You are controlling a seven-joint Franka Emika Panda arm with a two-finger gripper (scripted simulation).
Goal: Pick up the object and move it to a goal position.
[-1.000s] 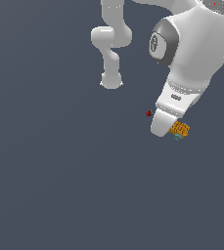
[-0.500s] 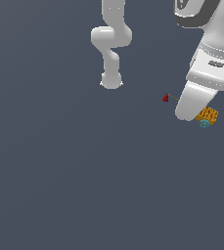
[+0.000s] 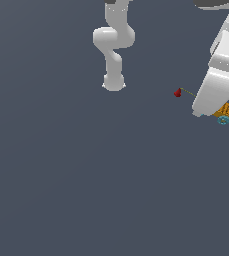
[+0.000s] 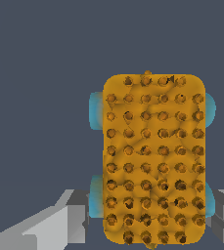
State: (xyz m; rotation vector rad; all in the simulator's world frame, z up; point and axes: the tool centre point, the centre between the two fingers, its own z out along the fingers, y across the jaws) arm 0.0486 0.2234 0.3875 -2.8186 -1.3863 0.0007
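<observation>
The object [image 3: 227, 111] is a small orange blocky piece with dark dots and a teal ring at its lower end. It sits at the tip of my white gripper [image 3: 210, 110], at the exterior view's right edge and off the floor. In the wrist view the object [image 4: 152, 156] fills the middle, with teal rounded parts on both sides. My gripper [image 4: 150, 222] is shut on it, and grey fingers [image 4: 67, 222] press in from either side.
A small red marker [image 3: 177, 92] hangs just off the gripper towards the exterior view's left, with a thin line running to the gripper. The arm's white base [image 3: 113, 82] stands at the back middle. The floor [image 3: 86, 190] is plain dark grey.
My gripper has moved up and towards the exterior view's right with the object in it. The red marker has moved the same way.
</observation>
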